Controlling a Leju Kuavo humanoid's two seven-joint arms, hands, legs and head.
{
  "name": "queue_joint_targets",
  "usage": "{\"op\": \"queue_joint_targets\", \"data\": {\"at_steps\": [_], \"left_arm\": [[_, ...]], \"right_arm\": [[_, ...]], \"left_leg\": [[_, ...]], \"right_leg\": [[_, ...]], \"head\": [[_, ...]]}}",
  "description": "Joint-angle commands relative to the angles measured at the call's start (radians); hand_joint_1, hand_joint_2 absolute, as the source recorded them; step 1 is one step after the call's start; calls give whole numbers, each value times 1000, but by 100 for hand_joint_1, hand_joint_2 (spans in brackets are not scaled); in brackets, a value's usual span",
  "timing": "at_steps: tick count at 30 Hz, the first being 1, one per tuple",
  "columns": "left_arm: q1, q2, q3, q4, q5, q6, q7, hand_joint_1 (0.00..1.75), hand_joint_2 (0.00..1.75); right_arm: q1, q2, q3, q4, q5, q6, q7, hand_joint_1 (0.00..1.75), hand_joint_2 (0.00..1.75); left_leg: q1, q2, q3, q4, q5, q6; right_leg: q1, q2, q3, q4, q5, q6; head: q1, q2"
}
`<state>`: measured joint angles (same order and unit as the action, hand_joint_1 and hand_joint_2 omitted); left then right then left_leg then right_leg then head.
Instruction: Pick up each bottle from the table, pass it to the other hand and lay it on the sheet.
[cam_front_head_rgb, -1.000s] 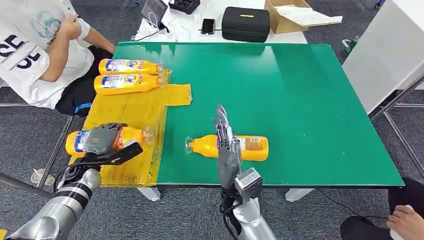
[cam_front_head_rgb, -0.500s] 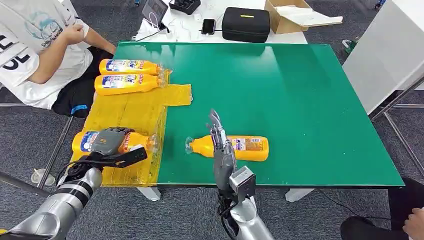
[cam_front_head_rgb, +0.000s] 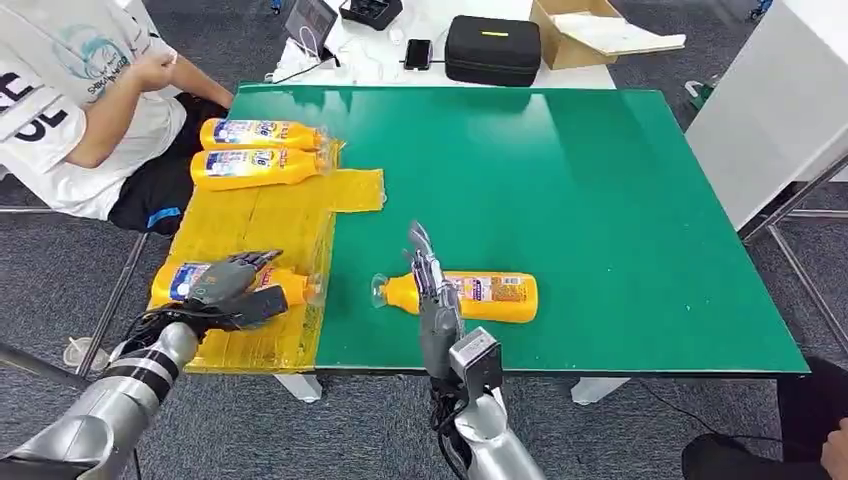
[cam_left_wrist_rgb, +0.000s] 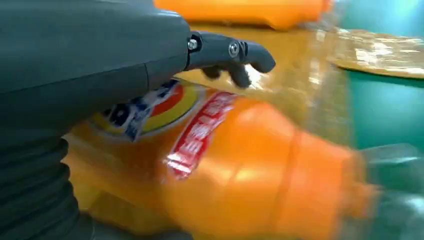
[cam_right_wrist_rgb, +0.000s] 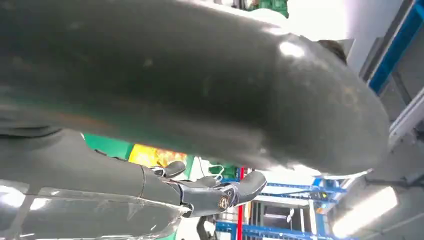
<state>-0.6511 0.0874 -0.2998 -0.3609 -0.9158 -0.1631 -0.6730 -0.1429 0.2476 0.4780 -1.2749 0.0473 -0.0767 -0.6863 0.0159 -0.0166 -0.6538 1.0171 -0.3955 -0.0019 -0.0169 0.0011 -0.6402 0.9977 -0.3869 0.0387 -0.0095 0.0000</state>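
An orange bottle lies on its side on the near end of the yellow sheet. My left hand rests over its label, its fingers straightened and lifted off the bottle. Two more orange bottles lie side by side at the sheet's far end. Another orange bottle lies on the green table, neck pointing left. My right hand stands just in front of it, fingers straight and apart, holding nothing.
A person sits at the table's far left corner, beside the sheet. A black case, a phone and a cardboard box lie on the white table behind. A white panel stands to the right.
My left hand has set its bottle down on the sheet, a little to the right, and its fingers have spread. My right hand has drifted slightly left along the table's bottle.
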Motion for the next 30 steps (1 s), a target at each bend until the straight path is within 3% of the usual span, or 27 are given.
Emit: {"op": "queue_joint_targets", "data": {"at_steps": [1, 16, 17, 18, 19, 20, 21, 25, 29, 30], "left_arm": [[45, 19, 28, 6, 153, -223, -25, 0, 0], [78, 60, -24, -56, 325, -364, -25, 0, 0], [91, 63, -34, -89, 366, -342, -25, 0, 0], [142, -40, 42, -207, 630, -49, -25, 0, 0], [145, -67, 78, -223, 660, 23, -25, 0, 175], [158, -124, 164, -305, 691, 223, -25, 0, 175], [162, -152, 228, -353, 741, 277, -25, 0, 175], [203, -199, 378, -538, 815, 409, -25, 0, 175], [221, -197, 398, -567, 819, 405, -25, 0, 175], [244, -206, 419, -609, 829, 410, -25, 0, 175]], "right_arm": [[-65, 5, -11, 154, -10, 22, 3, 0, 0], [-75, 9, -21, 187, -16, 31, 1, 0, 0], [-75, 9, -23, 189, -16, 32, 1, 0, 0], [-70, -10, -18, 175, 62, -32, 51, 0, 0], [-71, -14, -19, 176, 78, -45, 72, 0, 0], [-95, -51, 1, 196, 189, -125, 171, 0, 0], [-103, -64, -10, 202, 220, -145, 187, 0, 175], [-171, -156, -52, 236, 399, -223, 321, 0, 175], [-185, -184, -90, 228, 402, -220, 326, 0, 175], [-187, -195, -84, 225, 470, -233, 375, 0, 175]], "left_leg": [[0, 4, 8, -2, -1, 1], [0, 5, 15, -3, -2, 0], [-1, 3, 14, -2, -2, 0], [-1, 3, 14, -2, -2, 0], [-1, 3, 14, -3, -2, 0], [-1, -2, 12, -2, -1, 1], [0, -4, 11, -1, -1, 1], [0, -2, 4, 0, 0, 1], [-1, 1, 5, 0, -1, 1], [-1, 1, 5, 0, -1, 1]], "right_leg": [[0, 4, 7, -2, 0, -2], [0, 4, 14, -3, -1, -3], [0, 3, 13, -2, -1, -2], [0, 3, 13, -2, -1, -2], [0, 3, 13, -2, -1, -2], [0, -2, 12, -2, -2, -2], [0, -4, 11, -2, -2, -1], [0, -3, 4, -1, 0, -1], [0, -1, 5, -2, 0, -1], [0, -1, 4, -1, 0, -1]], "head": [[0, 0], [0, 0], [0, 0], [0, 0], [0, 0], [0, 0], [0, 0], [0, 0], [0, 0], [0, 0]]}}
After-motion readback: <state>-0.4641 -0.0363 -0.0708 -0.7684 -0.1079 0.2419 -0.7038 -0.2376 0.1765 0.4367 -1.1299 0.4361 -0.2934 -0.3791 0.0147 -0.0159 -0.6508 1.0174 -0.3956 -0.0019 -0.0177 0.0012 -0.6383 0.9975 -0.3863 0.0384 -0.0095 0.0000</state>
